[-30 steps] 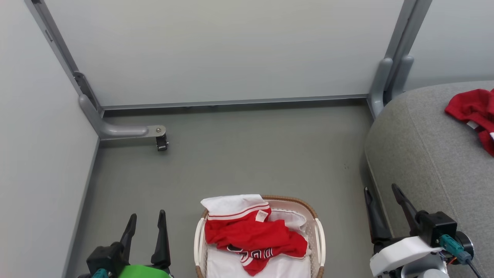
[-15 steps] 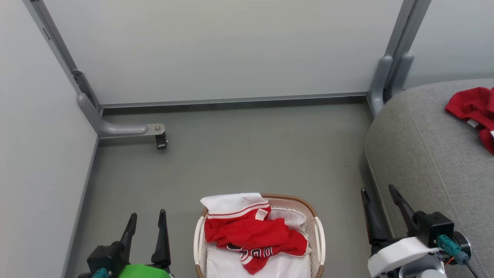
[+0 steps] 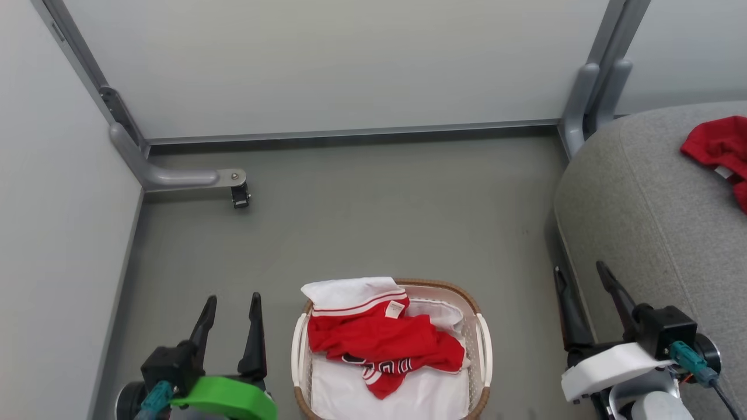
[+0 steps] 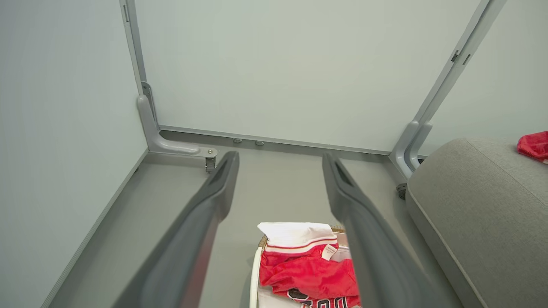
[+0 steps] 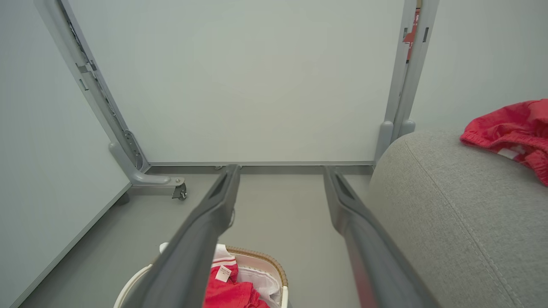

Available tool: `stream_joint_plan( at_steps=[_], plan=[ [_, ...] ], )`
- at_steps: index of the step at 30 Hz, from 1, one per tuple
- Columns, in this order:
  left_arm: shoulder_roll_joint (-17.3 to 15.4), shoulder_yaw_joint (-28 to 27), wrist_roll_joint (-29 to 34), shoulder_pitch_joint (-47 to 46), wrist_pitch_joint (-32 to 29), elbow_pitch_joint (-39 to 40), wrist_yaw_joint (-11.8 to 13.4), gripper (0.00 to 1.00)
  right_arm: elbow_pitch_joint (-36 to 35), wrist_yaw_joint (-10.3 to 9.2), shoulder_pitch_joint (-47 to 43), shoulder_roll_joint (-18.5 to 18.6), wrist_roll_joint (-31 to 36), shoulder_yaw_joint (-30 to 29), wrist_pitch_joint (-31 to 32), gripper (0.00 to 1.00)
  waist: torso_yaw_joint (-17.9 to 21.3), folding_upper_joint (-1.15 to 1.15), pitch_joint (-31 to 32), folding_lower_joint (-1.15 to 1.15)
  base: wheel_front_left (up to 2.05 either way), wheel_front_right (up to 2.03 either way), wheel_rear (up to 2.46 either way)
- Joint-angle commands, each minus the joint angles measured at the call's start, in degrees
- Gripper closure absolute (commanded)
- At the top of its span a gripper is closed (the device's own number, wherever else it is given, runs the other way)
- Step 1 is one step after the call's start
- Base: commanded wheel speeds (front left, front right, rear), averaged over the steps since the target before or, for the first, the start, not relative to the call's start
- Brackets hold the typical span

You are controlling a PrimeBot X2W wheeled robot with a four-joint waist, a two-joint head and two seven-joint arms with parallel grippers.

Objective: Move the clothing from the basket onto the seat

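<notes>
Red clothing (image 3: pixel 382 344) with white striped trim lies crumpled in the basket (image 3: pixel 484 344) on the floor at the bottom centre, over a plain white cloth (image 3: pixel 397 399). Another red garment (image 3: pixel 721 153) rests on the grey seat (image 3: pixel 648 216) at the right. My left gripper (image 3: pixel 232 304) stands open to the left of the basket, with nothing between its fingers. My right gripper (image 3: pixel 581 273) is open over the seat's edge. The left wrist view shows the clothing (image 4: pixel 306 276) between the fingers (image 4: pixel 205 214). The right wrist view shows the basket (image 5: pixel 261 256) and the garment (image 5: pixel 511 130) on the seat (image 5: pixel 449 214).
Pale partition panels close off the back and left. A grey panel foot with a caster (image 3: pixel 239 195) juts onto the floor at the back left, and another panel post (image 3: pixel 586 105) stands beside the seat. Open grey floor (image 3: pixel 373 216) lies beyond the basket.
The whole head view has shifted, so the camera has moved. Both grippers sit slightly higher in view and stay open. The clothing lies as before.
</notes>
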State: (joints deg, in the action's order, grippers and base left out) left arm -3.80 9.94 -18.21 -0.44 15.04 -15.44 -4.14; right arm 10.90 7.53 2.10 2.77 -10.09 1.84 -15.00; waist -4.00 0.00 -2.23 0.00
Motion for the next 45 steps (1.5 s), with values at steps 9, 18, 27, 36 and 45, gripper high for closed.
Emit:
stream_joint_plan(
  at_steps=[9,18,27,36,45],
  plan=[
    [0.2,4.9,3.5,-12.6,0.0,-3.1,-1.8,0.00,-3.4,-0.08,6.9,0.2,3.7,-4.0,-0.3,0.00,2.0,0.00,-11.1,0.00,0.00,0.00,0.00],
    [0.1,11.9,7.4,-25.4,-1.5,-14.0,-2.8,0.00,-6.9,-0.08,13.3,0.2,5.1,-5.0,-0.3,0.00,5.9,0.00,-24.4,0.00,0.00,0.00,0.00],
    [-1.2,20.1,14.8,-36.5,-2.7,-29.0,-3.1,0.00,-10.1,-0.08,17.9,0.2,3.1,-3.3,-0.3,0.00,10.7,0.00,-35.1,0.00,0.00,0.00,0.00],
    [-3.7,26.9,20.4,-42.2,-7.7,-41.6,-3.2,0.00,-11.1,-0.08,22.3,0.2,0.1,-0.7,-0.3,0.00,15.3,0.00,-42.6,0.00,0.00,0.00,0.00],
    [-6.1,28.7,22.3,-47.0,-9.5,-47.8,-1.6,0.00,-11.5,-0.08,24.9,0.2,-2.2,1.6,-0.3,0.00,18.5,0.00,-47.1,0.00,0.00,0.00,0.00]
  ],
)
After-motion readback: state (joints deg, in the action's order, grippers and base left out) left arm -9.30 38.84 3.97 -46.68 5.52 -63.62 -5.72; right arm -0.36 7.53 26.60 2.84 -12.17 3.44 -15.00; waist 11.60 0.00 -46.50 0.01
